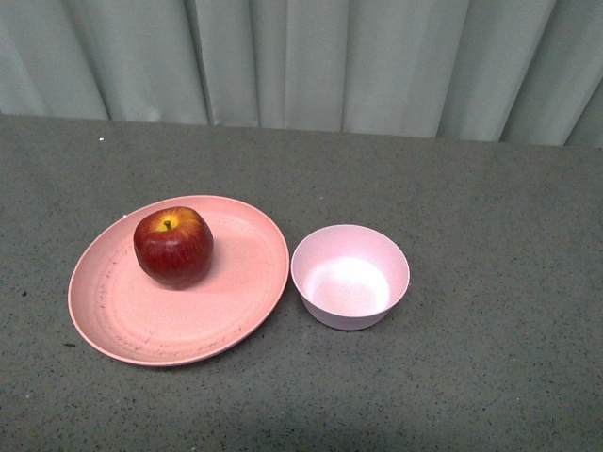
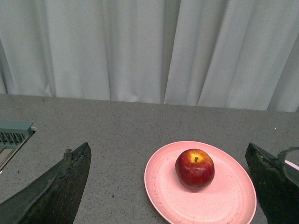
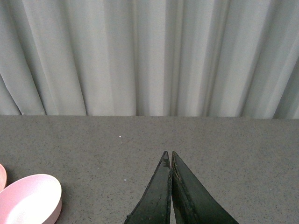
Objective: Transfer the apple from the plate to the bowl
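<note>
Grey speckled tabletop (image 1: 490, 377), backed by pale curtain (image 1: 311, 56) folds. In the front view, at 9 o'clock of centre, wide salmon-pink plate (image 1: 122, 320) with dark scuffs. On it, toward 12 o'clock of its middle, glossy dark-red apple (image 1: 173, 249), upright, stem and yellow patch on top. At 3 o'clock of the plate, just beside its rim, small pale pink bowl (image 1: 350, 311), bare inside; contact between the two rims impossible to tell. From the left wrist: left gripper (image 2: 168, 147) spread wide, jaws far apart, holding nothing, apple and plate between them and clear of both. From the right wrist: right gripper (image 3: 168, 155) pressed closed, tips together on nothing, over the tabletop, part of the bowl in sight.
</note>
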Available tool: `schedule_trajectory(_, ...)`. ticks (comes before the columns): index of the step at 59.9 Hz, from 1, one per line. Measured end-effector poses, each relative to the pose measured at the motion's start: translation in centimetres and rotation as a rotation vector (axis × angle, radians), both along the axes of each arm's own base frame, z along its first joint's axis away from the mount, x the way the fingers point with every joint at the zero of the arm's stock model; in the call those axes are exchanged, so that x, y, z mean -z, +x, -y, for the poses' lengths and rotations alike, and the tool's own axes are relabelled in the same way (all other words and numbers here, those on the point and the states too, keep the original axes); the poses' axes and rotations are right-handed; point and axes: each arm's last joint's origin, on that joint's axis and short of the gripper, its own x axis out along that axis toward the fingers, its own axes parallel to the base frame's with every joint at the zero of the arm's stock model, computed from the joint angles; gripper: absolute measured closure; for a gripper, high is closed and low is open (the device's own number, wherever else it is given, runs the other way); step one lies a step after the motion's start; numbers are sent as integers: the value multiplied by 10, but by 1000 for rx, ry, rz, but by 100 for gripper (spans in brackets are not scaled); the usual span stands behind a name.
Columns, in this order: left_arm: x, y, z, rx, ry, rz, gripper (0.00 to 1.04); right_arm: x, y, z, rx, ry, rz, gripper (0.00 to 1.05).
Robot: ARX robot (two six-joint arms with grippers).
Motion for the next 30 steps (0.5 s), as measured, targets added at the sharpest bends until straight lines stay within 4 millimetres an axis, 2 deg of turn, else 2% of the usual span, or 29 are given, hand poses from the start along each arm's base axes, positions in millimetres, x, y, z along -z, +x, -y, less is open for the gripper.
schedule_trajectory(30,0,0,0,0,0,0,7,-5,-22,0,0,0,18,104)
